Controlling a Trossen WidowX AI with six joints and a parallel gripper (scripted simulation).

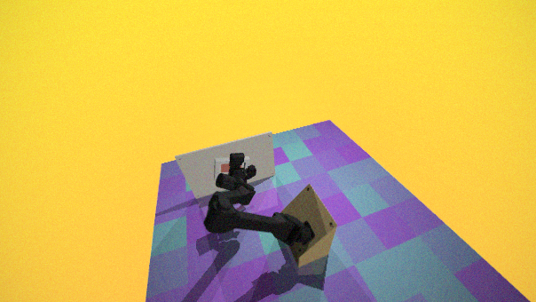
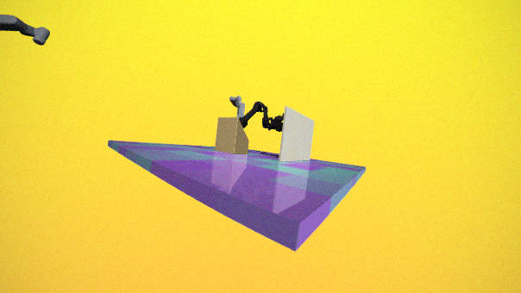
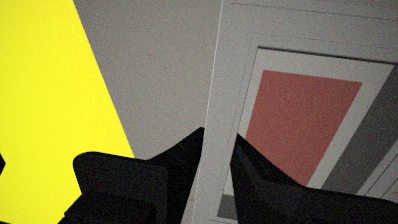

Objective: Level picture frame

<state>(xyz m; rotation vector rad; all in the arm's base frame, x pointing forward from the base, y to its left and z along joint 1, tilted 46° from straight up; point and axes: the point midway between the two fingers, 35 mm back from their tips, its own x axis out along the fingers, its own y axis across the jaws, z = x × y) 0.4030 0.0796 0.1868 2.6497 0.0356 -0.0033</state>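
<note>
The picture frame (image 1: 222, 161) (image 3: 231, 30) is pale grey-white, with a red block and a dark grey band in its picture. It is in front of the upright wall panel (image 1: 193, 170) (image 2: 297, 138) (image 3: 150, 65). My gripper (image 3: 220, 134) is shut on the frame's side bar, one black finger on each side of it in the wrist view. In the top view the arm covers the right part of the frame. In the exterior view the panel hides the frame. The screw and the notched strip are hidden. I cannot tell whether the frame is level.
The arm's tan mounting block (image 1: 306, 209) (image 2: 226, 135) stands opposite the panel on the purple and teal checkered table top (image 1: 377, 195) (image 2: 241, 190). The panel's edge shows at the left of the wrist view. A separate grey arm-like piece (image 2: 40, 35) is at the upper left in the exterior view.
</note>
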